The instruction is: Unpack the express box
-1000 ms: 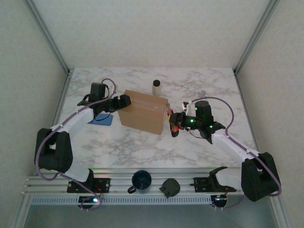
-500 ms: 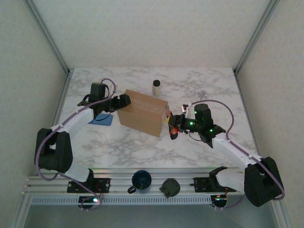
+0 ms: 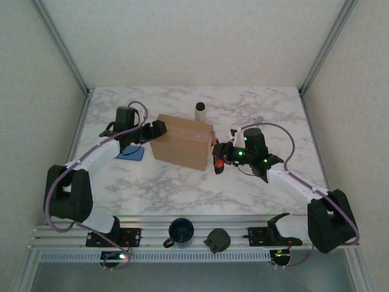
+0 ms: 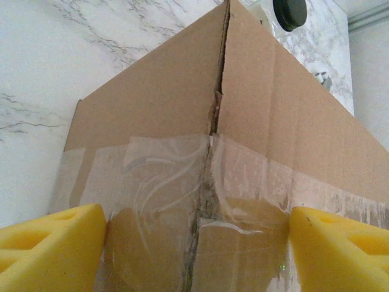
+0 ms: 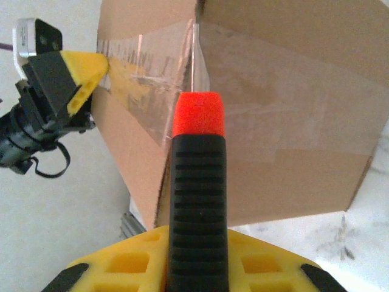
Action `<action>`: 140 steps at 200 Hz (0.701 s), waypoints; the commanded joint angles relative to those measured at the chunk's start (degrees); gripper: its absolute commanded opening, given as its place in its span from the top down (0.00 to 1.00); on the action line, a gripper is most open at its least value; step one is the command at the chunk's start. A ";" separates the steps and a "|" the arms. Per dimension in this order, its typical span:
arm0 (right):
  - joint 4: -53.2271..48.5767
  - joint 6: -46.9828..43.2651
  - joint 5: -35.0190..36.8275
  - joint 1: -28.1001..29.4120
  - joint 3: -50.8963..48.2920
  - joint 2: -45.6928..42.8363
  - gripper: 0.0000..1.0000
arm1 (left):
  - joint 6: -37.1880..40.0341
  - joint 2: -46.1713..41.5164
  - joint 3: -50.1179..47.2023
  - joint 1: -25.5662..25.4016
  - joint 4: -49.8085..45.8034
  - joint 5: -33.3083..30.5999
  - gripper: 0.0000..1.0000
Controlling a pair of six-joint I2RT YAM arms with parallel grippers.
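The express box (image 3: 182, 143), a brown taped carton, lies closed in the middle of the marble table. My left gripper (image 3: 159, 129) is at its left end, part shut on the box, its yellow pads (image 4: 51, 240) on both sides of the taped end. My right gripper (image 3: 220, 159) is at the box's right end, shut on a knife (image 5: 196, 182) with a black ribbed handle and a red collar. The thin blade (image 5: 193, 61) points at the taped top corner of the box (image 5: 285, 121). The left gripper's pad (image 5: 76, 76) shows at the far end.
A small bottle with a dark cap (image 3: 200, 111) stands just behind the box. A blue flat item (image 3: 130, 153) lies under the left arm. A dark blue cup (image 3: 180, 231) and a black object (image 3: 217, 239) sit on the front rail.
My right gripper with the knife has moved a little left. The left arm has not moved.
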 commanded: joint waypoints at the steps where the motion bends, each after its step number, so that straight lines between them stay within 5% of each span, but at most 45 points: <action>1: -3.12 -5.00 -5.77 1.63 4.65 4.57 1.00 | -1.23 0.77 -3.44 -1.20 -7.37 -0.64 0.23; 40: -6.46 -7.58 -6.69 1.57 8.55 7.44 1.00 | -1.69 -0.64 -4.67 -1.27 -6.68 -0.71 0.23; 140: -11.72 -7.28 -4.72 -1.90 2.91 -3.03 1.00 | -4.64 0.97 -6.05 -1.23 -6.74 -8.39 0.25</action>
